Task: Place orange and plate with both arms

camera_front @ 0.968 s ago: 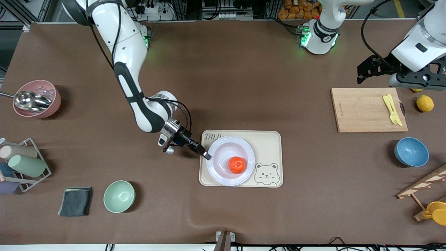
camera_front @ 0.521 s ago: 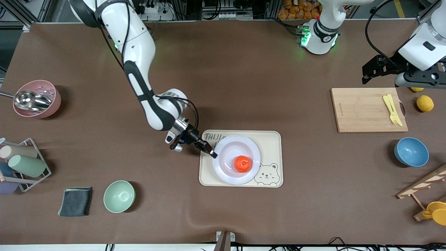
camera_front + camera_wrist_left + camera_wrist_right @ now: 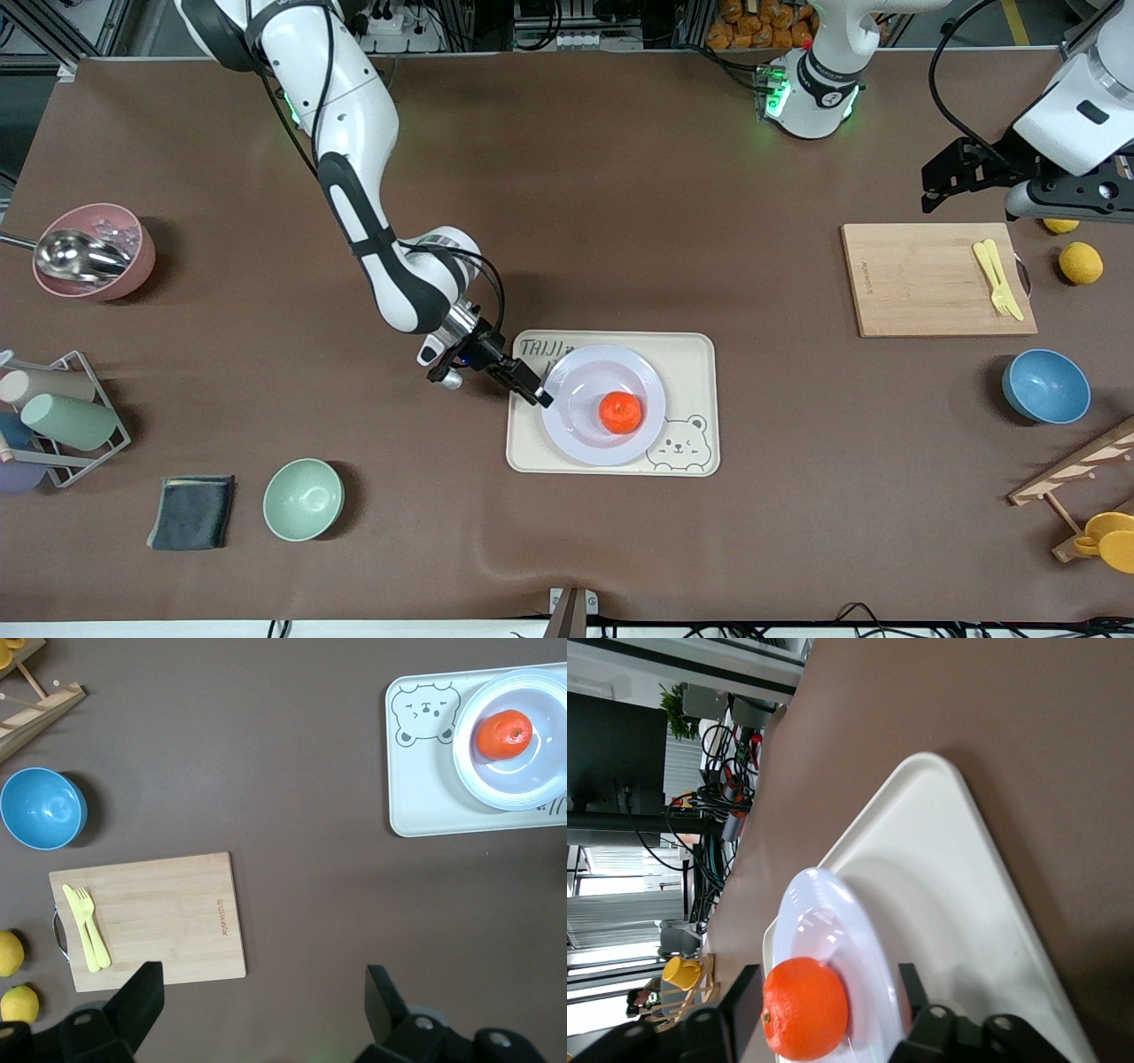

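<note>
The brown-covered bench (image 3: 620, 177) carries a cream rectangular bear-printed tray (image 3: 691, 354), and on it sits the round glossy pale plate (image 3: 576, 425) with the small orange-red orange (image 3: 621, 412) inside, so placing looks nearly done. What seems left is letting go: the right hand (image 3: 539, 395) is opening on the plate's rim at the right arm's end. The left hand (image 3: 257, 997) waits, released, above the wooden cutting board (image 3: 921, 283).

Right hand (image 3: 542, 398) blocks plate (image 3: 585, 439) rim at right arm's end; orange (image 3: 621, 412) open above.
</note>
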Tool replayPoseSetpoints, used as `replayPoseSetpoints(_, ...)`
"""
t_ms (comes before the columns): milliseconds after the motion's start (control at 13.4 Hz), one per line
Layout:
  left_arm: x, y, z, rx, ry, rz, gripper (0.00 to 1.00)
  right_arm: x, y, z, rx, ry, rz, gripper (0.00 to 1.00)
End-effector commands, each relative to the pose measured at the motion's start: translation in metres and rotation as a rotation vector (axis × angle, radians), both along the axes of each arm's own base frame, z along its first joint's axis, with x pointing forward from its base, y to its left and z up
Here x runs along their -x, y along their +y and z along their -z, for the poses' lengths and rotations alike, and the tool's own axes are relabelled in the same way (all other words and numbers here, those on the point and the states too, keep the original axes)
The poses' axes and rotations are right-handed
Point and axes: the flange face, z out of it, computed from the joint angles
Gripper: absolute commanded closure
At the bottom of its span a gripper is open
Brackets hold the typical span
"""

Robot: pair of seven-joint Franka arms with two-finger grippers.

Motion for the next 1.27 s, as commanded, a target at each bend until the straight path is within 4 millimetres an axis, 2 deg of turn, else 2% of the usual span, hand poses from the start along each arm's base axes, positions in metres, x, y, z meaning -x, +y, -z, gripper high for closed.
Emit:
replayPoseSetpoints(0, 0.001, -0.001, -0.005, -0.023, -0.006, 0.007, 0.00, -0.013, -0.019, 0.004, 0.032, -0.002, -0.004, 0.32)
replayPoseSetpoints(223, 0.001, 0.000, -0.005, -0.023, -0.006, 0.004, 0.00, -0.029, -0.033, -0.007, 0.029, 0.073, -0.019, 0.32)
replayPoseSetpoints(372, 0.001, 0.002, -0.005, -0.023, -0.006, 0.000, 0.00, -0.042, -0.035, -0.027, 0.046, 0.133, -0.050, 0.32)
replayPoseSetpoints(670, 0.000, 0.006, -0.004, -0.020, -0.004, -0.009, 0.00, -0.078, -0.062, -0.068, 0.096, 0.217, -0.100, 0.32)
replayPoseSetpoints(744, -0.001, 0.009, -0.002, -0.020, 0.001, -0.015, 0.00, -0.085, -0.073, -0.079, 0.080, 0.237, -0.120, 0.32)
replayPoseSetpoints(893, -0.002, 0.018, -0.002, -0.019, 0.003, -0.028, 0.00, -0.100, -0.110, -0.103, 0.090, 0.235, -0.156, 0.32)
replayPoseSetpoints(1042, -0.002, 0.017, -0.002, -0.018, 0.001, -0.027, 0.00, -0.110, -0.151, -0.125, 0.113, 0.269, -0.217, 0.32)
replayPoseSetpoints(1191, -0.002, 0.017, -0.002, -0.018, 0.001, -0.028, 0.00, -0.117, -0.190, -0.155, 0.211, 0.305, -0.268, 0.32)
